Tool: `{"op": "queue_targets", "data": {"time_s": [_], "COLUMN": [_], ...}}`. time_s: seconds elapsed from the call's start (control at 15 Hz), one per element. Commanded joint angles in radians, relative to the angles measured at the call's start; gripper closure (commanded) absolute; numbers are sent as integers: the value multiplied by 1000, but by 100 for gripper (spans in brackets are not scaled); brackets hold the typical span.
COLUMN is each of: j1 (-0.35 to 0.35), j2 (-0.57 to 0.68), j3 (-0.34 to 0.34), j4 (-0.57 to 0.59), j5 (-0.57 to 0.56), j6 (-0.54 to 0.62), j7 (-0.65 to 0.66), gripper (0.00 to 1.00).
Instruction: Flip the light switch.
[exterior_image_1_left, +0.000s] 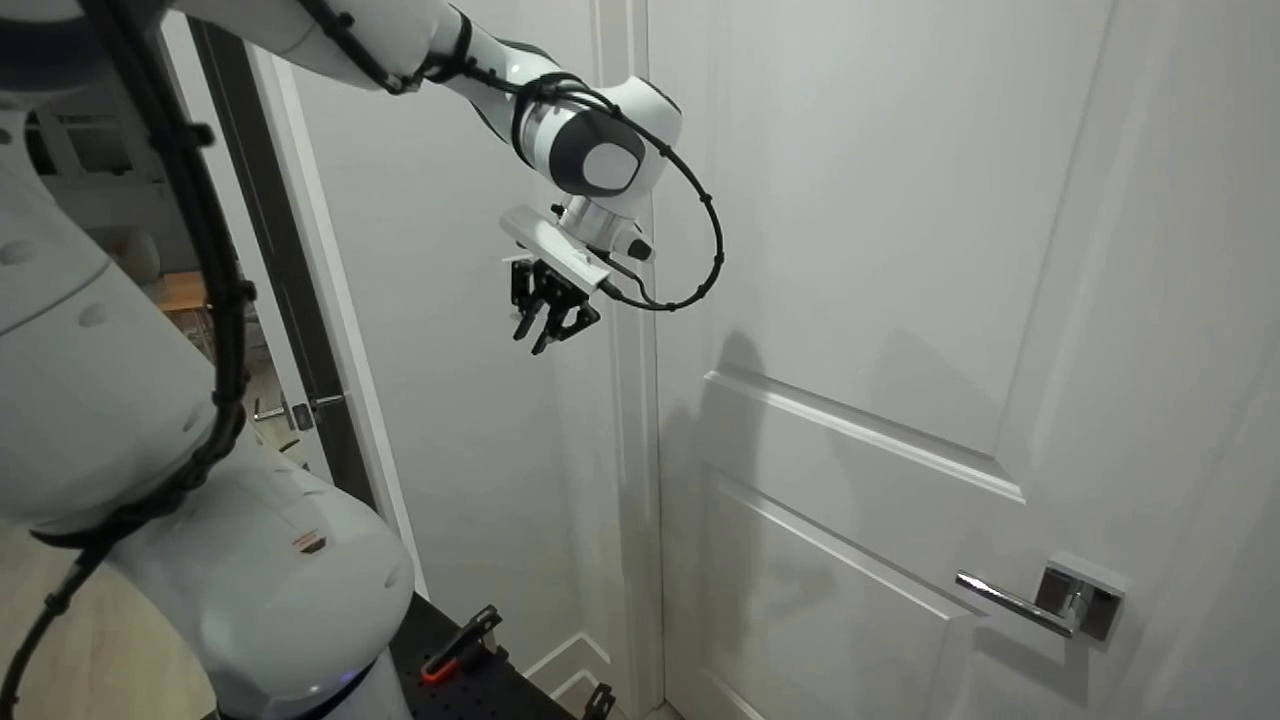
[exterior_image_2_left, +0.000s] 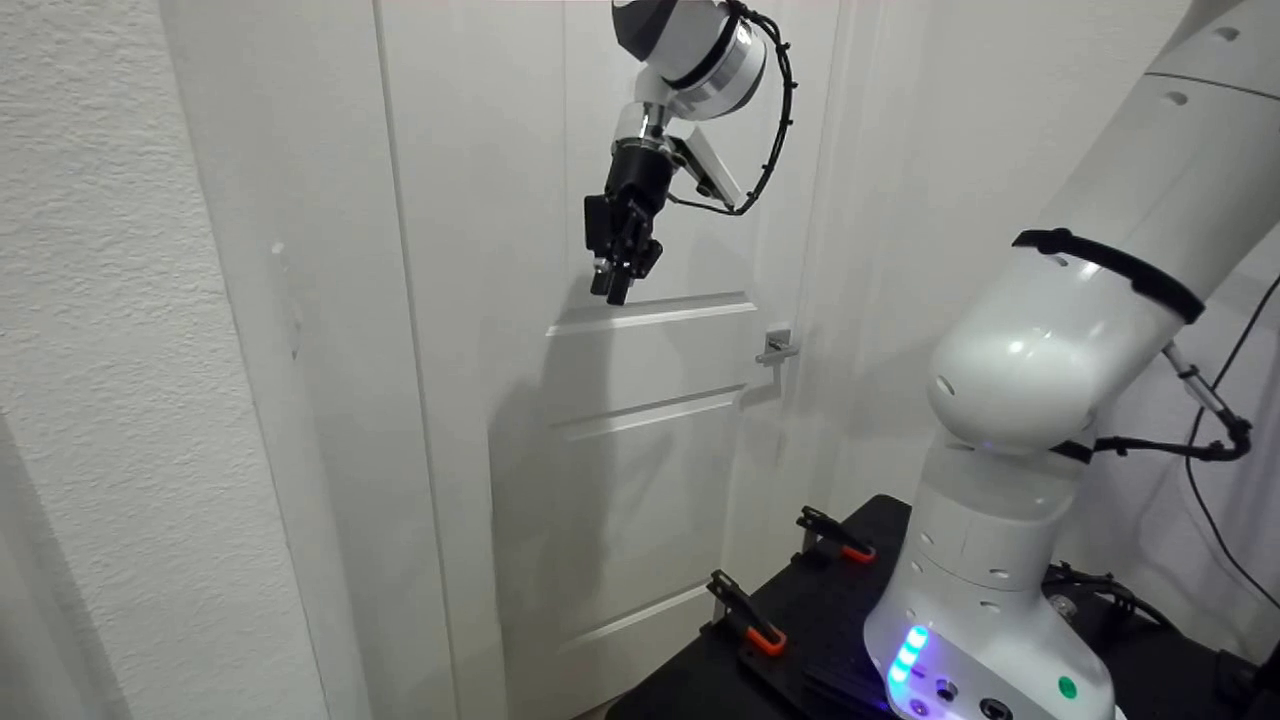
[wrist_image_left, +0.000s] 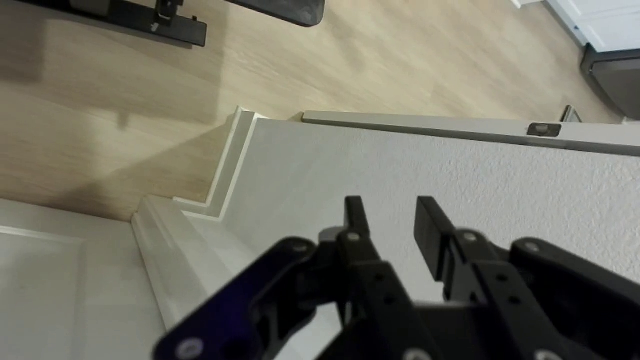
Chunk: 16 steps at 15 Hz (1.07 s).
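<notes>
1. One arm, white, stands on a black table; its far end hangs well above the table. A black cable is strapped along it.
2. One gripper, black, at the arm's end, tilts downward in mid-air. Its fingers are parted; the pale wall shows through the gap in the wrist view.
3. Gripper, placing: in an exterior view, the gripper shows against the wall, near a white frame; in an exterior view, the gripper shows against the door. Depth between gripper and wall cannot be told.
4. Switch: its place cannot be told. In an exterior view a pale mark sits on the wall beside the door, too small to name.
5. The door, white and panelled, shows in both exterior views. Its handle is a bright metal lever on a square plate. The arm's shadow falls across the panels.
6. A second door shows edge-on in the wrist view, with a latch plate.
7. Two clamps, black with orange-red parts, sit at the table's edge.
8. A row of blue lights glows on the arm's foot; a green dot sits nearby.
9. Floor, wood-patterned, meets a white baseboard in the wrist view.
</notes>
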Motion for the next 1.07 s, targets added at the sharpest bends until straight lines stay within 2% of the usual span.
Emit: {"op": "queue_targets", "data": {"time_s": [0.0, 0.27, 0.33, 1.0], "j1": [7, 3, 1, 6], "j2": [-5, -2, -4, 2], "j3": [3, -2, -4, -9], "j4": [3, 0, -2, 1], "j5": [-10, -15, -15, -3], "j6": [6, 3, 3, 10], "j7": [34, 30, 28, 1], "gripper": [35, 5, 1, 0]}}
